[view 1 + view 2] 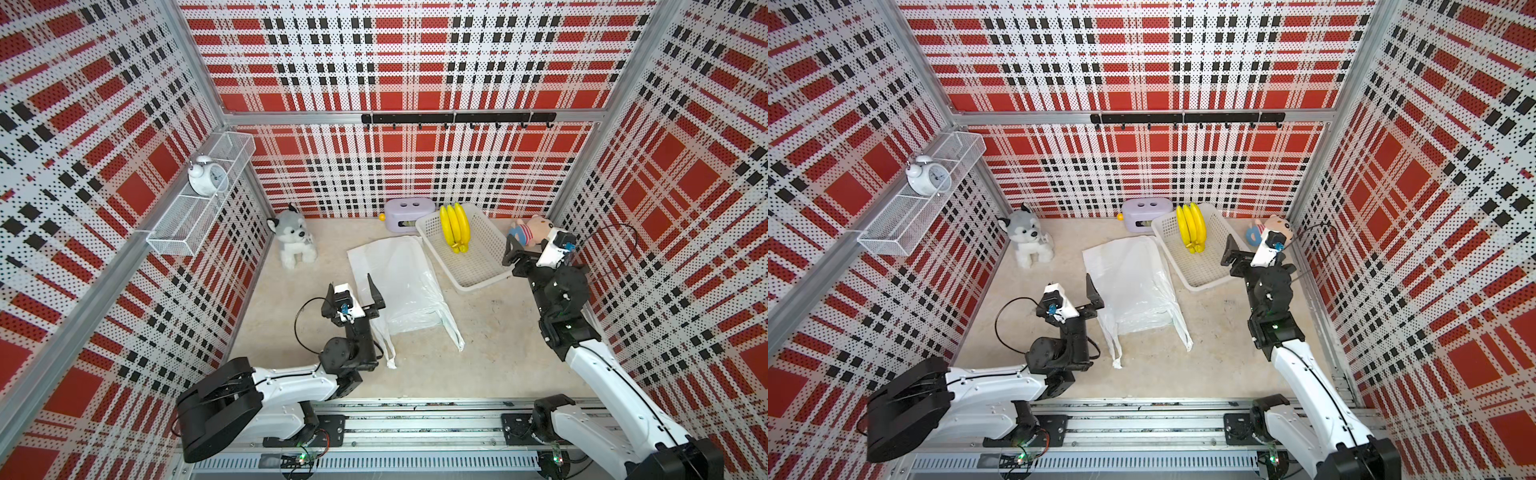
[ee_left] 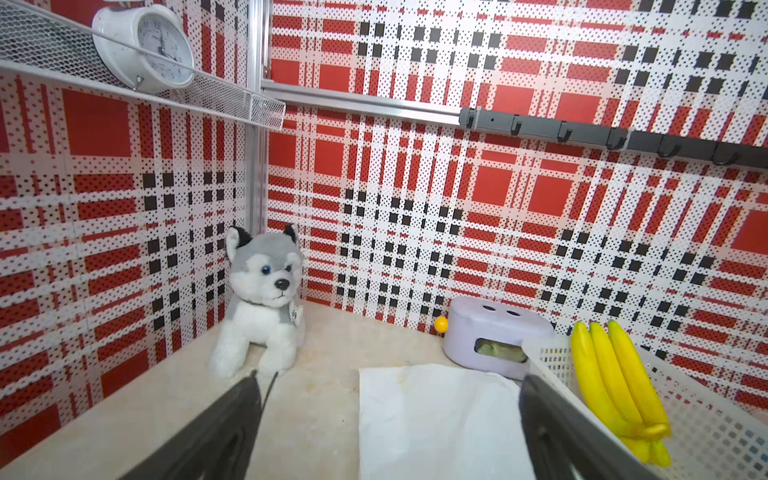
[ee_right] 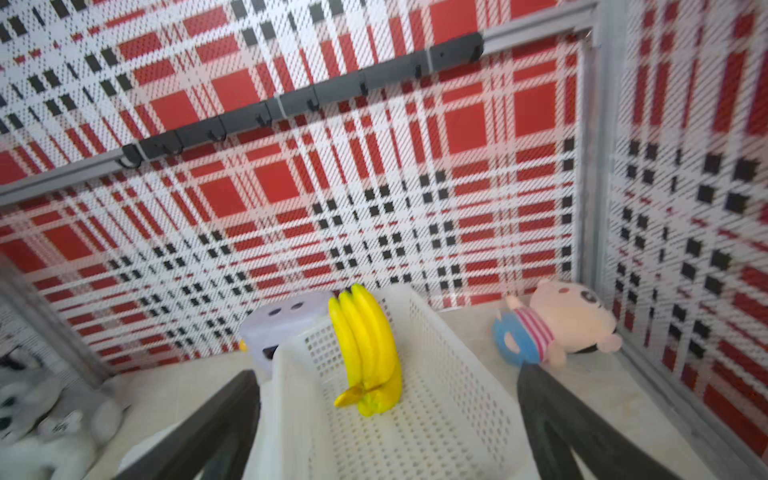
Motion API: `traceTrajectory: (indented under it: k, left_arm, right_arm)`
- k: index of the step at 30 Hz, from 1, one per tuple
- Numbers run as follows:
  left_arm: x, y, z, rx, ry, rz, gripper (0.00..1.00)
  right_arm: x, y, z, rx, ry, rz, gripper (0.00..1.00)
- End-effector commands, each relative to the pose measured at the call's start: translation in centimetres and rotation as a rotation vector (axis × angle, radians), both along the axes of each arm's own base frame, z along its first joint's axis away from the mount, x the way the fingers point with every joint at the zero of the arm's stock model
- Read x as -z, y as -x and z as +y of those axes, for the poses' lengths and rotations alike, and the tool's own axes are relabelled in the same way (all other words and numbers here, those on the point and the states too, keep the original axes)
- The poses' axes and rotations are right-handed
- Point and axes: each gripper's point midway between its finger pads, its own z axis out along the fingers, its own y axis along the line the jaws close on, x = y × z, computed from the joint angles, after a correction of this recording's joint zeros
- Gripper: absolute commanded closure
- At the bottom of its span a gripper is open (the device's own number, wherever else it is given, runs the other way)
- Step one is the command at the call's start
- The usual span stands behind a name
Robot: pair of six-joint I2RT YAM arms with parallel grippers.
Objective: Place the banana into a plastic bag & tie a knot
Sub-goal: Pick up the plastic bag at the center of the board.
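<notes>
**A:** Where is the banana [image 1: 455,227]?

**B:** It stands on its stem end in the white mesh basket [image 1: 478,270], leaning on the basket's wall at 12 o'clock. Both top views show it there, yellow against the plaid back wall. Nothing grips it.

**A:** And the plastic bag [image 1: 399,282]?

**B:** It lies flat in the middle of the bench [image 1: 498,332], just beside the basket, which sits at its 2 o'clock. The two handle loops [image 1: 388,353] trail toward 6 o'clock, apart from each other.

**A:** The arms?

**B:** The left pincer [image 2: 390,378] hangs at the bag's 8 o'clock edge, jaws wide and holding nothing. One finger is over the plastic, well above it and not touching. The right pincer [image 3: 386,372] sits at the basket's 3 o'clock side, also wide and holding nothing, facing the banana across the basket floor.

**A:** Anything else on the bench?

**B:** A husky plush [image 1: 291,239] sits at the bag's 10 o'clock.
</notes>
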Motion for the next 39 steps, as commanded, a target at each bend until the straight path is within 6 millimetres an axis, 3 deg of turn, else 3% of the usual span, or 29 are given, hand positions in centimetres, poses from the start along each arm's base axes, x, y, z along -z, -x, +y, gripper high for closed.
traceTrajectory:
  k: [1, 3, 5, 8, 13, 18, 21, 25, 29, 35, 36, 39]
  left_arm:
    - [2.2, 1.6, 0.9, -0.130, -0.016, 0.151, 0.02]
    - [2.0, 1.8, -0.1, -0.036, 0.056, 0.144, 0.02]
    - [2.1, 0.1, -1.9, 0.169, 0.166, 0.205, 0.02]
    - [4.2, -2.3, -1.6, 0.314, 0.285, 0.381, 0.02]
    - [7.6, -0.6, -3.6, 0.326, 0.163, 0.600, 0.02]
    - [12.1, 1.9, -7.9, 0.354, 0.021, 0.814, 0.02]
    - [14.4, 3.3, -9.0, 0.343, -0.019, 0.898, 0.02]
    - [18.6, 5.0, -9.0, 0.348, -0.001, 1.008, 0.02]
    - [21.4, 5.9, -8.5, 0.343, 0.004, 1.071, 0.02]
    - [24.6, 6.7, -8.8, 0.368, 0.015, 1.146, 0.02]
    - [24.8, 6.7, -8.8, 0.369, 0.015, 1.150, 0.02]
    - [25.0, 6.6, -9.0, 0.376, 0.017, 1.146, 0.02]
  right_arm:
    - [9.3, 0.7, 2.3, -0.146, -0.048, 0.357, 0.00]
    - [10.0, 0.7, 3.4, -0.237, -0.080, 0.371, 0.00]
    - [10.3, 0.6, 4.1, -0.281, -0.090, 0.382, 0.00]
    - [11.1, 0.6, 4.3, -0.292, -0.091, 0.404, 0.00]
    - [12.6, 0.6, 4.4, -0.298, -0.080, 0.452, 0.00]
    - [13.4, 0.5, 4.8, -0.308, -0.076, 0.487, 0.00]
    - [13.7, 0.5, 5.2, -0.308, -0.055, 0.505, 0.00]
    - [14.1, 0.4, 6.0, -0.325, -0.035, 0.531, 0.00]
    - [14.4, 0.2, 6.4, -0.315, -0.031, 0.557, 0.00]
    - [13.5, 0.1, 7.0, -0.330, -0.029, 0.536, 0.00]
    - [14.4, 0.4, 6.3, -0.283, -0.032, 0.579, 0.00]
    - [14.7, 0.7, 6.5, -0.280, -0.032, 0.584, 0.00]
